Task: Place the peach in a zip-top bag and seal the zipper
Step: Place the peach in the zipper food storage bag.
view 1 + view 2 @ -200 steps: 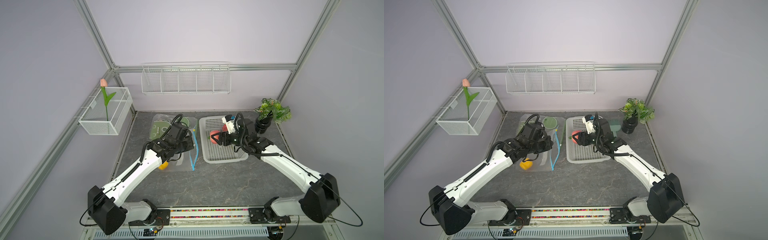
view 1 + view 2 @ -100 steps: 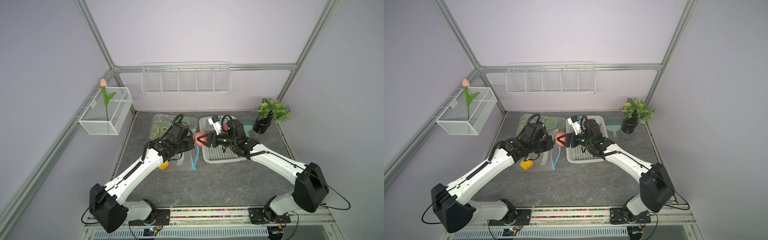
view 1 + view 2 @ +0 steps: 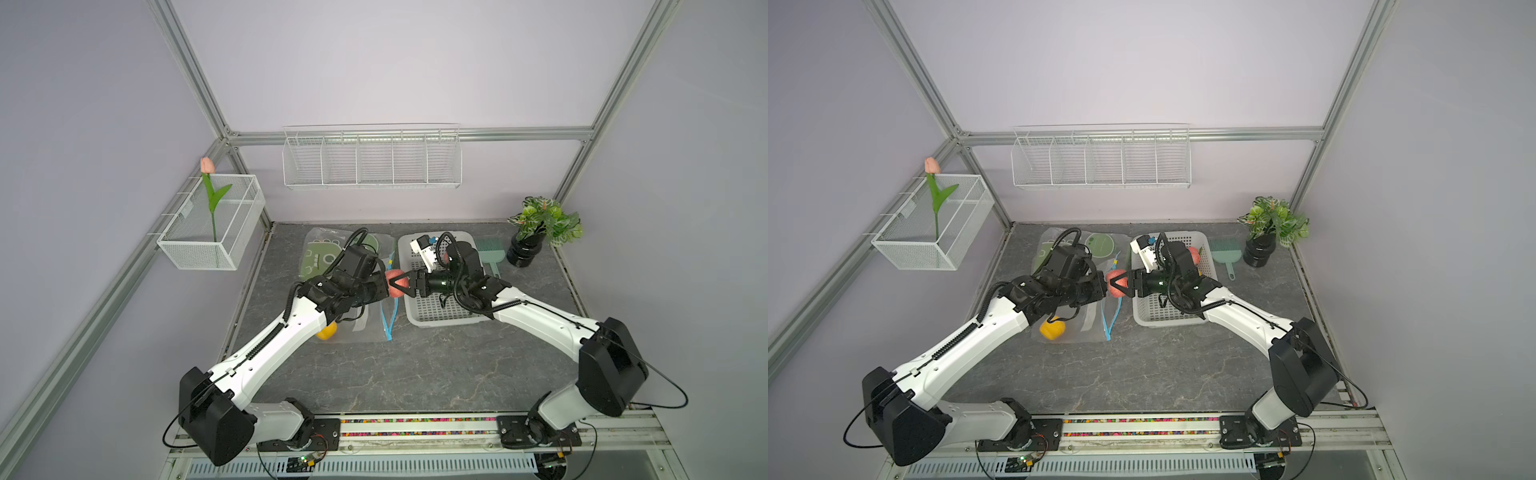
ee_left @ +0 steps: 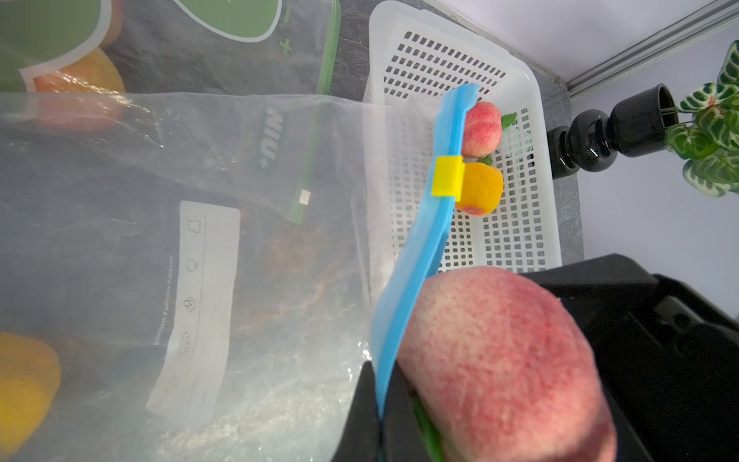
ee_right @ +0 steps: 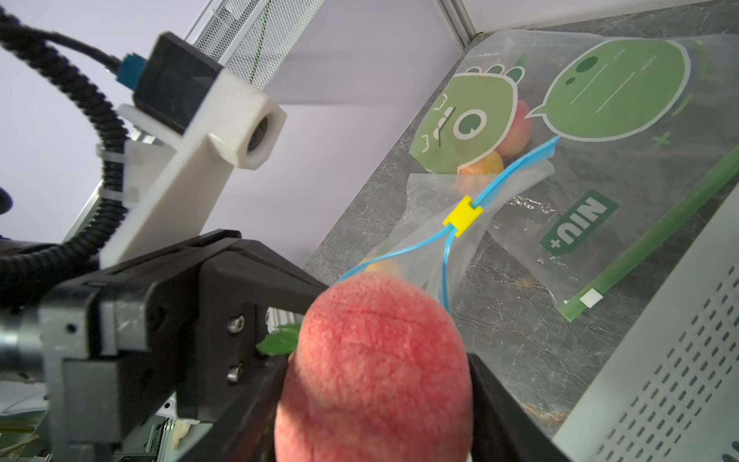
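Squashy-looking peach (image 5: 376, 352) clamped across its flanks in right claw (image 3: 399, 284); left claw (image 4: 382, 412) pinches the limp bag (image 4: 200, 248) by its zipper (image 4: 424, 256), beside the peach.

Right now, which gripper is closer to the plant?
Right. The right gripper, holding the peach, is by the edge of the basket, with the plant beyond its far corner. The left gripper is farther away, pinching the zipper.

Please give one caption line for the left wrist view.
Left gripper pinching the blue zipper strip of the clear bag, peach at its opening.
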`<action>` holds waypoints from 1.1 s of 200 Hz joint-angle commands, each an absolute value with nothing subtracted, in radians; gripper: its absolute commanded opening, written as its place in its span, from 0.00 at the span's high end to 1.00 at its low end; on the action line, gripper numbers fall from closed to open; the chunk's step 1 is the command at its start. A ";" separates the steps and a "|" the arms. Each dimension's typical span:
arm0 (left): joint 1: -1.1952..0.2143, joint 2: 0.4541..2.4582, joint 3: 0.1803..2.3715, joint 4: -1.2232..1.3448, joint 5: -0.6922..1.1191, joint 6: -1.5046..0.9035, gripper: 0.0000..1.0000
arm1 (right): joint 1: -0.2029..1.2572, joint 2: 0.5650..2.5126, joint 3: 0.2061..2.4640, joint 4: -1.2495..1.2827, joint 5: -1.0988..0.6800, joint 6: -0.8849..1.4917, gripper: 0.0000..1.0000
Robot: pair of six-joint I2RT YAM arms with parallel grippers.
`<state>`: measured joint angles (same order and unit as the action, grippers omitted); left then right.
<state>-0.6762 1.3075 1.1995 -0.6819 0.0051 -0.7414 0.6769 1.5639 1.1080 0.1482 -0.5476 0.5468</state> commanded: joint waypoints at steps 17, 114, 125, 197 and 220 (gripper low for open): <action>-0.681 1.307 1.227 -0.662 0.013 -0.753 1.00 | 0.688 1.600 1.124 0.094 -0.551 0.544 0.34; -0.681 1.299 1.213 -0.637 0.010 -0.768 1.00 | 0.702 1.626 1.151 -0.014 -0.586 0.491 0.34; -0.681 1.301 1.212 -0.634 0.010 -0.772 1.00 | 0.709 1.633 1.164 -0.033 -0.600 0.480 0.34; -0.681 1.298 1.197 -0.612 0.041 -0.797 1.00 | 0.747 1.673 1.213 -0.017 -0.595 0.496 0.33; -0.681 1.282 1.195 -0.607 0.046 -0.812 1.00 | 0.752 1.686 1.215 -0.007 -0.526 0.515 0.33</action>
<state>-0.6762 1.3071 1.1995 -0.6342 0.0238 -0.7776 0.7383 1.6665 1.1946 -0.0319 -0.5812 0.4911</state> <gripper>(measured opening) 0.046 0.672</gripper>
